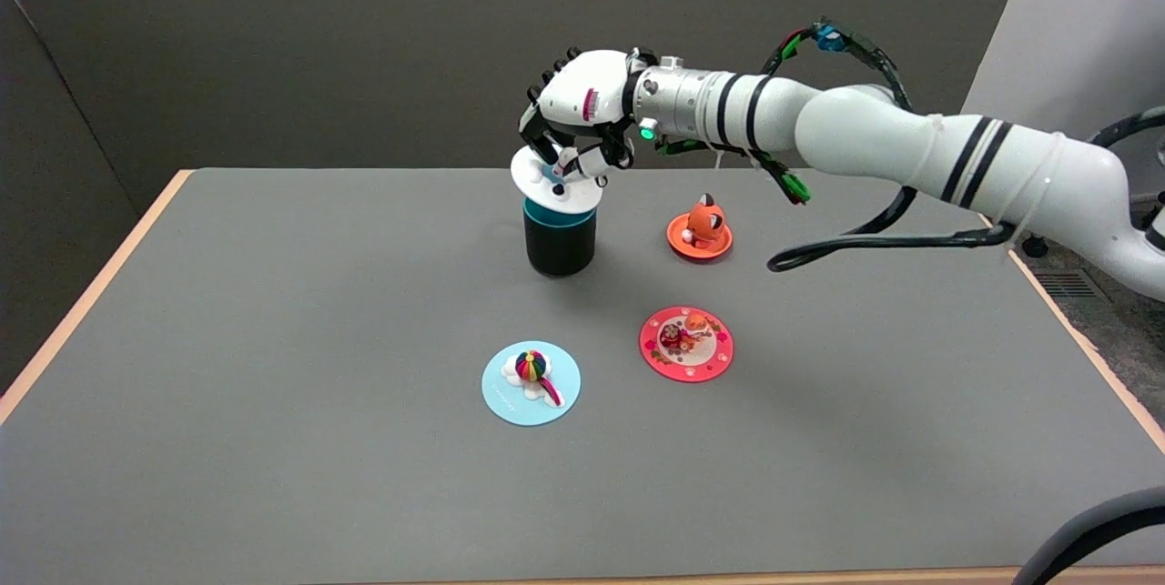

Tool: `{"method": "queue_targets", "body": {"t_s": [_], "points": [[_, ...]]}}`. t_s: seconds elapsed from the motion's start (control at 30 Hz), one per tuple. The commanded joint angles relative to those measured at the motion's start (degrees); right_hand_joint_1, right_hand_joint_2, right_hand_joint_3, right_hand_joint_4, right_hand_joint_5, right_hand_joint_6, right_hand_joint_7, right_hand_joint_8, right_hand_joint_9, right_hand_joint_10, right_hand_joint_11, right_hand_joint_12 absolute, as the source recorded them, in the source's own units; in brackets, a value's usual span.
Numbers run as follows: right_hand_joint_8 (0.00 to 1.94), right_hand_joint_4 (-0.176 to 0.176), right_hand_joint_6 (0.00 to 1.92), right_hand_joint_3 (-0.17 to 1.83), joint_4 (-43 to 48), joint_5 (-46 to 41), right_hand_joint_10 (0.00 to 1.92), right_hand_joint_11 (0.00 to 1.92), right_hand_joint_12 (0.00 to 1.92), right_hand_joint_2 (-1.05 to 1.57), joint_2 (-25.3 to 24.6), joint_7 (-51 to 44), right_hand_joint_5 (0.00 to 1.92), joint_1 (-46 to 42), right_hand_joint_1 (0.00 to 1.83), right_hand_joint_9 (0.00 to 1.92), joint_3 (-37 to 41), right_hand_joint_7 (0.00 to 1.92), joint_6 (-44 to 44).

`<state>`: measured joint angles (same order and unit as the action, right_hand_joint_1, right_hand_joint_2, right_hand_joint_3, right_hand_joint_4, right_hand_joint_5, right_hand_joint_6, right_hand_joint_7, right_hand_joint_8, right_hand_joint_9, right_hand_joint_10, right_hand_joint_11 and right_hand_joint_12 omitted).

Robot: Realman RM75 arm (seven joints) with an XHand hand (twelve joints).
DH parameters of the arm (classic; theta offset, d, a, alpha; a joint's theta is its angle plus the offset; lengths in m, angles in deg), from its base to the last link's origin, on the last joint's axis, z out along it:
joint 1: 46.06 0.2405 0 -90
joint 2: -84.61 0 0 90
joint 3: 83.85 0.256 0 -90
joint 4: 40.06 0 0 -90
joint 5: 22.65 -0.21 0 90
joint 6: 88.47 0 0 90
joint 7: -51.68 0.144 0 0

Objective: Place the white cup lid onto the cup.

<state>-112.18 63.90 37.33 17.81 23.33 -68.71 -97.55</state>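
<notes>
The right hand (575,126) is up above the black cup (560,241). Its fingers (582,165) pinch the little knob on top of the white cup lid (553,180), so the hand is holding the lid. The lid sits right over the mouth of the cup and is a bit tilted. I cannot tell if it is touching the rim. The cup stands upright near the far edge of the grey table (273,339), about in the middle. It has a blue band at the top. An orange lid (699,235) with a small fox on it lies just to the right of the cup. A red lid (685,344) and a light blue lid (531,383) lie flat closer to the near edge, well apart from the cup.
</notes>
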Motion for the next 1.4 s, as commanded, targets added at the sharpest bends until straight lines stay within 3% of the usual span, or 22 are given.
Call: {"method": "queue_targets", "body": {"t_s": [0.03, 0.63, 1.4], "points": [[1.52, 0.022, 1.34, 0.18, 5.9, -0.1, 1.15, 0.43, 1.27, 1.18, -4.4, -0.1, 0.73, 5.2, 1.13, 0.62, -5.0, 0.70, -3.6], [1.52, 0.025, 1.35, 0.20, 11.9, -0.1, 1.16, 0.43, 1.28, 1.17, -6.7, 0.0, 0.73, 5.7, 1.13, 0.61, -5.6, 0.70, -5.2], [1.54, 0.022, 1.37, 0.18, 13.2, -1.5, 1.17, 0.42, 1.27, 1.19, -8.9, 0.0, 0.72, 6.1, 1.13, 0.61, -7.3, 0.69, -8.2]]}}
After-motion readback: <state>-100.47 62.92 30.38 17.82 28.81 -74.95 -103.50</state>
